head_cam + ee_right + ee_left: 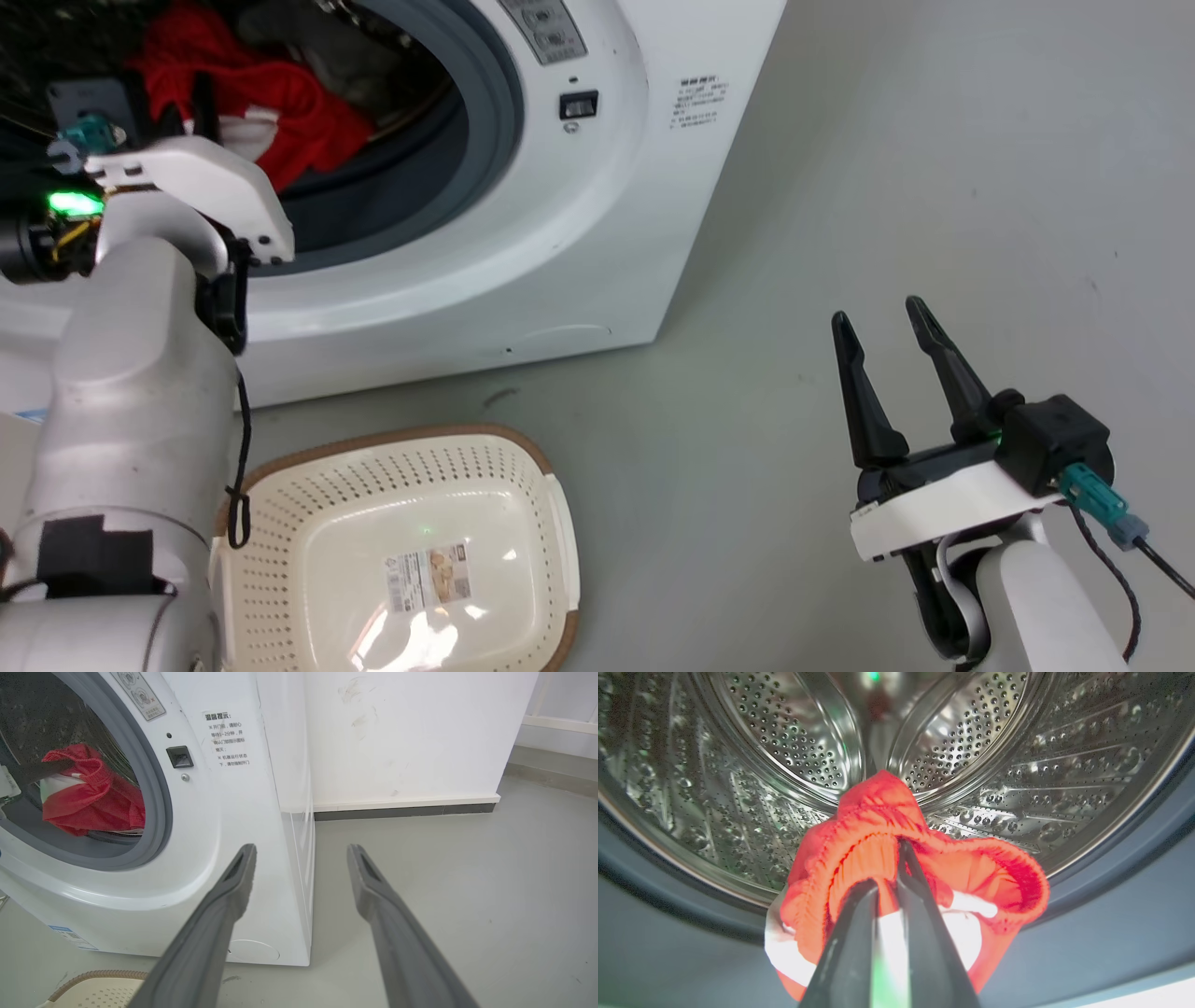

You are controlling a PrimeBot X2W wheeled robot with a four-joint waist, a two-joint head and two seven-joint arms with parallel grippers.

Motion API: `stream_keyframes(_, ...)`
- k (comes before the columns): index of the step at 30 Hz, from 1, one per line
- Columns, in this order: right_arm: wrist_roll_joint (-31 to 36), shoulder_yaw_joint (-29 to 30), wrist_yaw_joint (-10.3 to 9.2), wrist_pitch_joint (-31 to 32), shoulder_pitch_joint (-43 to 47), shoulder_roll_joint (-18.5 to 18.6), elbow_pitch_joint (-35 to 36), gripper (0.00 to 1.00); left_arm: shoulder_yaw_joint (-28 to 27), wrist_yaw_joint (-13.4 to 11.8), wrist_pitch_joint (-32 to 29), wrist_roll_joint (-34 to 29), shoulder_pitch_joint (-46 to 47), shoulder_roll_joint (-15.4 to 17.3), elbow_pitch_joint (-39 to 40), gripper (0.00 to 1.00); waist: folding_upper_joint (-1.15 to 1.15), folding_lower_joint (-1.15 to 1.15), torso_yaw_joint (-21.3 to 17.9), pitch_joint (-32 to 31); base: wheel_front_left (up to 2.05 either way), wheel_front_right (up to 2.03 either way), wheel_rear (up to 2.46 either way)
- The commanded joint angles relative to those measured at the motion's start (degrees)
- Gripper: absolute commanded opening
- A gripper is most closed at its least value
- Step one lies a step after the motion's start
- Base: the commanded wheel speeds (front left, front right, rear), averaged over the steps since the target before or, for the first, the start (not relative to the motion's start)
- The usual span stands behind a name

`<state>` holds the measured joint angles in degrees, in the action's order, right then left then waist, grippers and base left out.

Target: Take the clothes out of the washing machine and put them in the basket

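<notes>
Washing machine [579, 243] is cut off at the top and left. The basket [401, 435] sits on the floor [887, 168] right before it, partly behind the left forearm [140, 373]. The clothes [299, 112] bunch at the porthole mouth, can't tell how many pieces. Left hand [887, 868] is pinched tight on a red fold. Right hand [876, 310] is spread wide, holding nothing. The washer's Chinese sticker [227, 739] and the basket label [429, 577] are too small to read.

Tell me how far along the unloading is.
Nothing delivered yet: the cream perforated plastic basket holds no clothes. In hand: the left gripper is shut on a red fabric garment at the porthole of the white front-loading washing machine. Remaining: carry it to the basket; the right gripper hangs open. Whether more remain is unclear.
</notes>
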<state>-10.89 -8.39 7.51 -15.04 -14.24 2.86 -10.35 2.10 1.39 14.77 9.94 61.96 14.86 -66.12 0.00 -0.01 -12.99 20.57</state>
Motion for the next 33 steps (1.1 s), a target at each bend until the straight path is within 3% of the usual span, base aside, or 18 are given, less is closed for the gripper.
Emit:
stream_keyframes(1, 0.7, 0.5, -0.04, -0.2, 1.5, 0.0, -0.4, 1.0, -0.1, 0.6, 0.5, 0.3, -2.1, -0.8, 1.3, 0.0, 0.0, 0.01, 2.2, -4.2, 0.0, 0.0, 0.0)
stream_keyframes(22, 2.5, 4.1, -0.04, -0.2, 9.0, 0.0, -1.2, 1.0, 0.3, 3.6, 0.4, -0.6, -23.0, -7.2, 29.5, 0.0, 0.0, 0.01, 8.0, -14.8, 0.0, 0.0, 0.0)
stream_keyframes(27, 2.7, 4.5, -0.04, -0.1, 10.4, 0.0, -1.0, 1.0, 1.8, 3.3, 0.4, -1.1, -31.4, -8.3, 36.8, 0.0, 0.0, 0.01, 9.1, -16.2, 0.0, 0.0, 0.0)
stream_keyframes(33, 3.1, 4.5, -0.03, 0.5, 11.1, 0.0, 0.2, 1.0, 1.9, 0.9, -2.0, 0.0, -44.4, -9.1, 46.0, 0.0, 0.0, 0.01, 10.3, -15.9, 0.0, 0.0, 0.0)
